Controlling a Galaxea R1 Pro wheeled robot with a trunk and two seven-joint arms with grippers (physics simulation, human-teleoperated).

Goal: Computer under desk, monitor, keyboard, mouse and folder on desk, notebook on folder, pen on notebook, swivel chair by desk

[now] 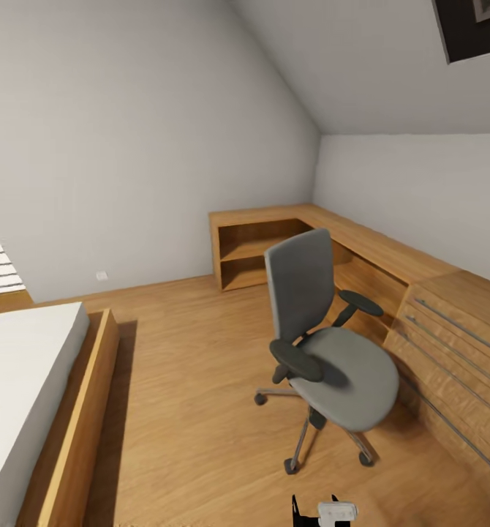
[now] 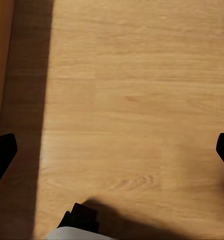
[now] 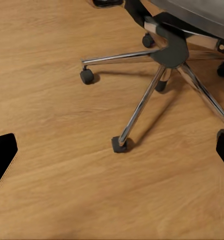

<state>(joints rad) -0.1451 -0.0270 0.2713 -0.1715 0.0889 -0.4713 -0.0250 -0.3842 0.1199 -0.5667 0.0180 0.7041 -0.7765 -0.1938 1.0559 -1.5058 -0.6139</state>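
The swivel chair [image 1: 325, 344] stands on the wooden floor in the middle of the room, its grey seat bare and turned toward me. Its chrome star base [image 3: 168, 51] and black castors lie a short way beyond my right gripper [image 3: 112, 155], which hangs open above the floor with nothing between its fingertips [image 3: 2, 155]. My left gripper [image 2: 112, 155] is open too, over bare floorboards. The desk, computer, monitor, keyboard, mouse, folder, notebook and pen are out of view.
A light wooden L-shaped unit [image 1: 362, 249] with open shelves and a drawer chest [image 1: 457, 351] runs along the right wall behind the chair. A bed [image 1: 33, 395] in a wooden frame fills the left side. Open floor lies between bed and chair.
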